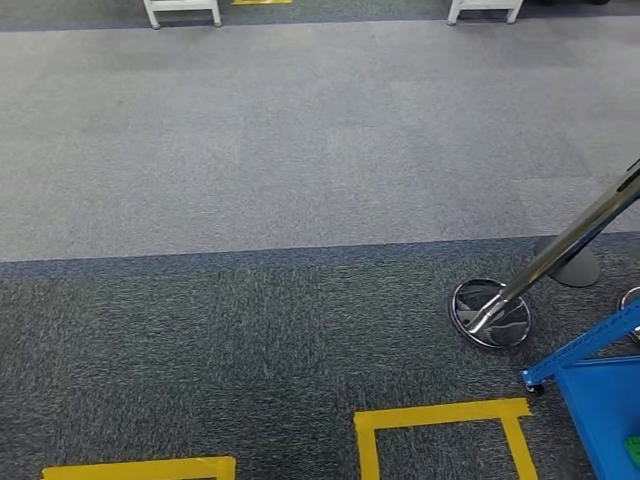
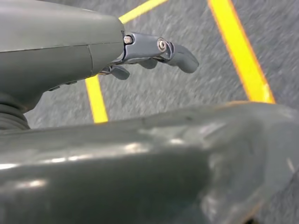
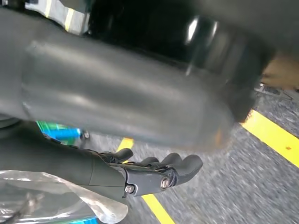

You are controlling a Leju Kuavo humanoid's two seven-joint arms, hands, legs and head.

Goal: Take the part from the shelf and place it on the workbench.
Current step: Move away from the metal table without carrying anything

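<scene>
The robot looks mid-walk over the carpet floor point(image 1: 287, 150), right hand point(image 3: 148, 172) seemingly empty, left hand point(image 2: 155, 51) released; next it must reach the shelf.

Grey carpet point(image 1: 287, 150) in light and dark bands, yellow tape squares point(image 1: 441, 415), a blue shelf point(image 1: 596, 385).

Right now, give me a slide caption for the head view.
Grey carpet floor with yellow tape squares, a chrome stanchion and a blue shelf corner at right.
</scene>
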